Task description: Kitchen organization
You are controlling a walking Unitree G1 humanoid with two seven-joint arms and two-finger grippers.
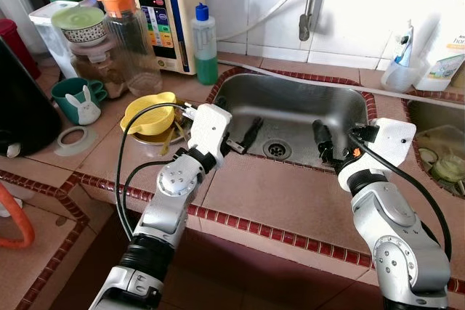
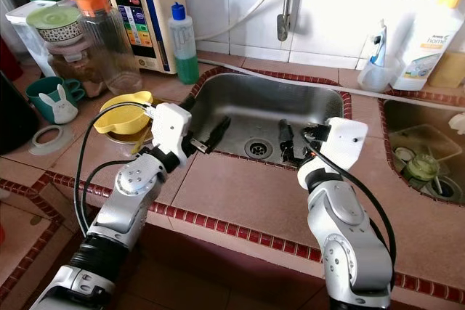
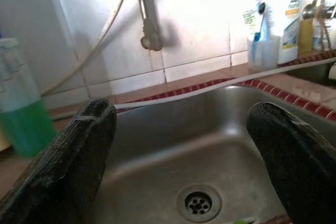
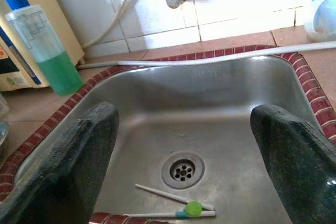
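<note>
L gripper [image 1: 245,138] wide, over sink's [image 1: 290,99] near-left edge | R gripper [image 1: 322,143] wide, near-right edge | 2 white sticks [image 4: 173,203] in sink by drain [image 4: 182,170], near side

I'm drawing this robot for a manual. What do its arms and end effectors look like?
Both arms are silver metal with round joint housings and dark ribbed sections lower down. Each wrist carries a white boxy housing. A black cable loops outside each arm up to the wrist. The left end effector and right end effector each have two long black fingers with textured pads.
</note>
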